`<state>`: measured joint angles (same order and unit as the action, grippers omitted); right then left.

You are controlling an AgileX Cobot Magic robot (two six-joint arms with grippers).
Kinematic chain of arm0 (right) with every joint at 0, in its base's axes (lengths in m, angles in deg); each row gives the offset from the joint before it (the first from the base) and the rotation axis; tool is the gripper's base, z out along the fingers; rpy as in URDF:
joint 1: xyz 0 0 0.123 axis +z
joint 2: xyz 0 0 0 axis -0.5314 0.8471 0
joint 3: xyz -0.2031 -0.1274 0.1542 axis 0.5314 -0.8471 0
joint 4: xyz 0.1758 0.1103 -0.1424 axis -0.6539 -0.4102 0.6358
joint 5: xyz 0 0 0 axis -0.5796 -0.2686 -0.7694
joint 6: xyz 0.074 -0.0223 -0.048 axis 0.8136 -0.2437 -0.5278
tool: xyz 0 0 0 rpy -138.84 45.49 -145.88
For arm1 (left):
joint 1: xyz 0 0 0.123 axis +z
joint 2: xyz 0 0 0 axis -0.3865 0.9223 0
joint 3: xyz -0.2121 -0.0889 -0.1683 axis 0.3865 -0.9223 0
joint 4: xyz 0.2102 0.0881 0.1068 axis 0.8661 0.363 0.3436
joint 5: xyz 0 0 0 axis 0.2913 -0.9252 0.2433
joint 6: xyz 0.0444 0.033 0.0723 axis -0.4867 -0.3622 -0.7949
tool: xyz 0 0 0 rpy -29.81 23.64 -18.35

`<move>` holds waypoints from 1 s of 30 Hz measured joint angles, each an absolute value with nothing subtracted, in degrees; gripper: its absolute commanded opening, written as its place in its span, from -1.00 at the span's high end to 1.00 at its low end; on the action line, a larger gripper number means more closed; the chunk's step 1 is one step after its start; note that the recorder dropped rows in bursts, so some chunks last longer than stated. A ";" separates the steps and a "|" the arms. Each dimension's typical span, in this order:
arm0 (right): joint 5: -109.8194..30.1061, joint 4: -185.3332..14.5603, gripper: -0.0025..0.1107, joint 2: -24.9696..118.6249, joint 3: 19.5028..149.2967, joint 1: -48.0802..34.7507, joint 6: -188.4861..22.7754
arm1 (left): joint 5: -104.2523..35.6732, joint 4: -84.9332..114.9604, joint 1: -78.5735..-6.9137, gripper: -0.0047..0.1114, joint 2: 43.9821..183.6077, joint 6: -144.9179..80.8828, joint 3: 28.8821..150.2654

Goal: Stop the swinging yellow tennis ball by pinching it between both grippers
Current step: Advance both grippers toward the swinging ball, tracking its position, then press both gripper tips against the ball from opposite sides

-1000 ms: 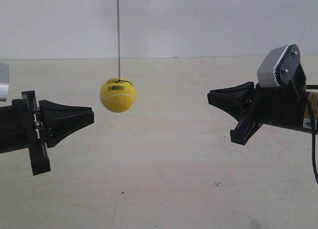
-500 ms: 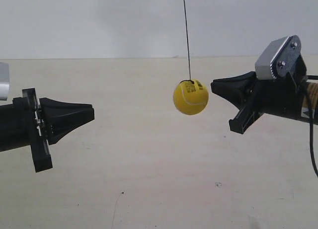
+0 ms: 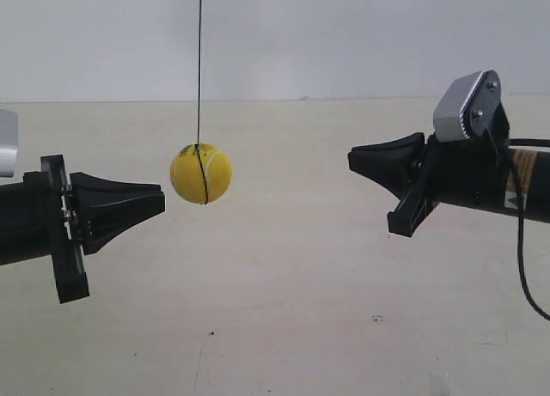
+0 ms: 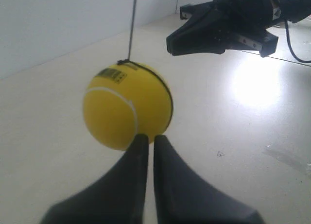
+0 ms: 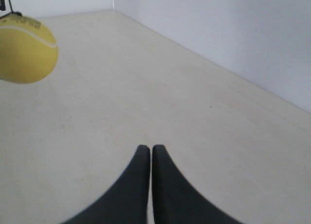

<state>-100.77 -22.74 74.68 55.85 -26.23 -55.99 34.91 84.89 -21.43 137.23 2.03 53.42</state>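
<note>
The yellow tennis ball hangs on a thin dark string just off the tip of my left gripper, a narrow gap apart. In the left wrist view the ball fills the space right before the shut tips of the left gripper, with its barcode sticker on top. My right gripper is shut on nothing and stands far from the ball. It appears across the scene as the right gripper in the left wrist view. From the right gripper, the ball sits well off to one side.
A pale tabletop lies below both arms, with a plain white wall behind. A black cable loops down from the right arm. A grey-white box sits atop the right gripper.
The ball has swung from beside the right gripper's tip back across to the left gripper's tip. The right gripper has shifted slightly towards the middle. The left arm has held still.
</note>
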 measured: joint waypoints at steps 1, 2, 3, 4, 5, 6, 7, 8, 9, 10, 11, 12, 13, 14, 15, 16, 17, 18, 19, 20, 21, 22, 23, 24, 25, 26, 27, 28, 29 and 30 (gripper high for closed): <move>-101.20 -22.25 0.96 75.89 56.21 -26.23 -55.67 | 34.91 84.98 -21.43 0.84 137.23 2.15 53.42; -102.23 -20.76 0.96 78.03 57.47 -26.23 -54.37 | 34.91 85.22 -21.43 0.84 137.23 2.26 53.42; -102.35 -20.19 0.96 78.74 58.04 -26.23 -53.76 | 34.91 85.32 -21.43 0.84 137.23 2.26 53.42; -102.72 -19.00 0.96 80.15 59.39 -26.23 -52.52 | 34.91 85.60 -21.43 0.84 137.23 2.26 53.42; -102.92 -18.30 0.96 80.69 60.04 -26.23 -51.91 | 34.91 85.72 -21.43 0.84 137.23 2.26 53.42; -103.29 -18.21 0.96 80.96 60.27 -26.23 -51.47 | 34.91 85.72 -21.43 0.84 137.23 2.26 53.42; -103.56 -18.06 0.96 81.08 60.51 -26.23 -51.47 | 34.91 85.72 -21.43 0.84 137.23 2.26 53.42; -104.02 -17.93 0.96 81.08 60.51 -26.23 -51.47 | 34.91 85.82 -21.43 0.84 137.23 2.26 53.42; -104.32 -17.93 0.96 81.08 60.59 -26.23 -51.47 | 34.91 85.82 -21.43 0.84 137.23 2.26 53.42; -104.47 -17.93 0.96 81.18 60.59 -26.23 -51.47 | 34.91 85.68 -21.43 0.84 137.23 2.15 53.42; -104.47 -17.93 0.96 81.18 60.59 -26.23 -51.47 | 34.91 85.68 -21.43 0.84 137.23 2.14 53.68; -104.57 -17.93 0.96 81.18 60.59 -26.23 -51.47 | 34.91 85.68 -21.43 0.84 137.23 2.31 54.21; -104.77 -17.93 0.96 81.18 60.59 -26.23 -51.47 | 34.91 85.68 -21.43 0.84 137.23 2.46 54.50; -105.30 -17.93 0.96 81.18 60.59 -26.23 -51.47 | 34.91 85.68 -21.43 0.84 137.23 3.09 55.23; -105.58 -17.93 0.96 81.18 60.59 -26.23 -51.47 | 34.91 85.79 -21.43 0.84 137.23 3.38 55.39; -105.96 -17.93 0.96 81.18 60.59 -26.23 -51.47 | 34.95 86.18 -21.43 0.84 137.23 3.94 55.81; -106.39 -17.81 0.96 81.18 60.59 -26.23 -51.47 | 35.04 86.42 -21.43 0.84 137.23 4.21 55.94; -106.65 -17.67 0.96 81.18 60.59 -26.23 -51.47 | 35.04 86.57 -21.43 0.84 137.23 4.26 55.94; -107.01 -17.32 0.96 81.18 60.59 -26.23 -51.47 | 35.04 87.17 -21.43 0.84 137.23 4.35 55.94; -107.09 -17.08 0.96 81.18 60.59 -26.23 -51.47 | 35.04 87.79 -21.43 0.84 137.23 4.35 55.94; -107.24 -16.53 0.96 81.18 60.59 -26.23 -51.11 | 35.04 88.97 -21.43 0.84 137.23 4.47 55.94; -107.40 -16.30 0.96 81.18 60.59 -26.23 -50.98 | 35.04 89.25 -21.55 0.84 137.23 4.47 55.94; -107.94 -15.39 0.96 81.18 60.59 -26.23 -50.31 | 35.04 89.70 -22.31 0.84 137.23 4.47 56.23; -108.21 -15.12 0.96 81.18 60.59 -26.23 -50.17 | 35.04 89.70 -22.85 0.84 137.23 4.47 56.45; -108.33 -14.78 0.96 81.18 60.59 -26.23 -50.00 | 35.04 89.81 -23.39 0.84 137.23 4.47 56.82; -108.46 -14.63 0.96 81.18 60.59 -26.23 -50.00 | 35.04 89.81 -23.79 0.84 137.23 4.62 57.34; -108.57 -14.47 0.96 81.18 60.59 -26.23 -49.95 | 35.04 89.91 -24.21 0.84 137.23 5.05 57.89; -108.57 -14.26 0.96 81.18 60.59 -26.23 -49.86 | 35.04 89.91 -24.69 0.84 137.23 5.57 58.40; -108.57 -14.13 0.96 81.18 60.59 -26.23 -49.70 | 35.04 89.91 -24.95 0.84 137.23 5.91 58.95; -108.57 -13.90 0.96 81.18 60.59 -26.23 -49.38 | 35.04 89.91 -25.07 0.84 137.23 6.49 59.63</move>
